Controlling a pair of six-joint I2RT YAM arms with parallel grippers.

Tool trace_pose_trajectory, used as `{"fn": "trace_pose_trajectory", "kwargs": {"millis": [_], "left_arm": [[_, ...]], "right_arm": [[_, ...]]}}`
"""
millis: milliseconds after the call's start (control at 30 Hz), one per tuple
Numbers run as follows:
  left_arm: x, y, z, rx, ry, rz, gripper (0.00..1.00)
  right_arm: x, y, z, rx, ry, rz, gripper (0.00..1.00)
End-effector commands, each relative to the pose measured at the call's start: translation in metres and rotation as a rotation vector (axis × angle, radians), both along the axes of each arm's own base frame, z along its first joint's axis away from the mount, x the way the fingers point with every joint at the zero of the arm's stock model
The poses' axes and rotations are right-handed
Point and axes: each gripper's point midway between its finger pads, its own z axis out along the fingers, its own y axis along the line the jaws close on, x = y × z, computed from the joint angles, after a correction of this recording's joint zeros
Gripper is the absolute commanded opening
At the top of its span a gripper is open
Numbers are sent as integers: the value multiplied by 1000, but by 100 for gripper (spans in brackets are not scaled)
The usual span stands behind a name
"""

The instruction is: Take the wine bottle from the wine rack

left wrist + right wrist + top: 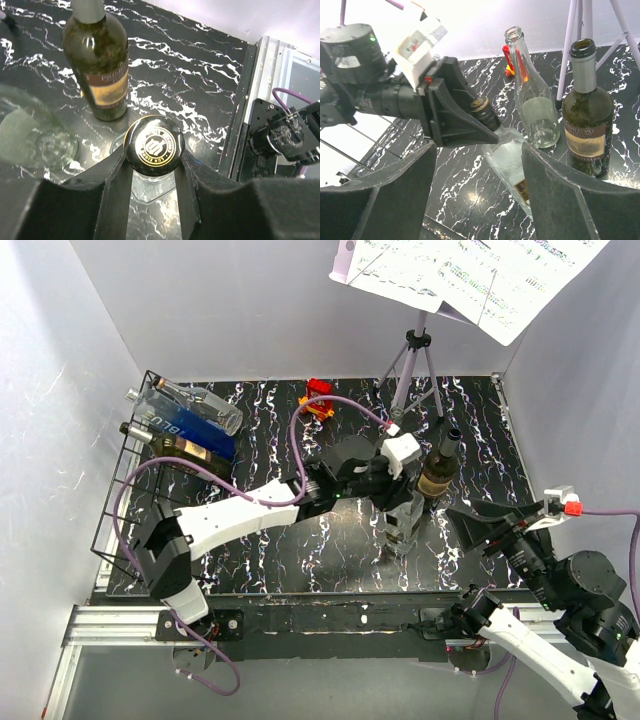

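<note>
The black wire wine rack (pixel 128 490) stands at the table's left edge. A clear and blue bottle (pixel 190 410) and a dark bottle (pixel 172 444) lie in it. My left gripper (pixel 402 502) is over the table's middle, shut on the black round cap (pixel 154 145) of a clear glass bottle (pixel 512 167). That bottle hangs tilted, clear of the rack, and its base is over the table. My right gripper (pixel 477 165) is open and empty, just right of this bottle, and also shows in the top view (pixel 483 528).
A dark green wine bottle (pixel 440 472) stands upright beside the held bottle. An empty clear bottle (pixel 532 100) stands next to it. The grey tripod music stand (pixel 415 365) with sheet music is behind them. A small red object (pixel 319 398) lies at the back.
</note>
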Motion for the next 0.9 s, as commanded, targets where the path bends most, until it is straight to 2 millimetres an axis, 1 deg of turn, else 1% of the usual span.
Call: {"fn": "trace_pose_trajectory", "kwargs": {"millis": [0,100,200,300,433,500,533,633,867], "left_arm": [[3,-32,103,-275,-170,-30,0],[2,-49,103,-269,-173,-53,0],[1,-61,103,-267,-169,-66,0],[0,-70,102,-266,-164,-75,0],[0,-78,96,-244,-149,-83,0],[0,-80,94,-243,-143,-85,10],[-1,-80,88,-221,-128,-88,13],[-2,-82,87,-222,-119,-95,23],[-2,-87,79,-198,-97,-106,27]], "right_arm": [[-4,-14,19,67,-65,-33,76],[-8,-23,25,91,-90,-51,76],[-10,-31,27,105,-104,-73,75],[-9,-34,23,103,-99,-86,75],[-8,-32,18,94,-90,-85,76],[-8,-32,17,93,-87,-86,76],[-8,-33,18,92,-90,-86,76],[-8,-34,18,91,-92,-93,76],[-9,-36,17,93,-91,-96,75]]}}
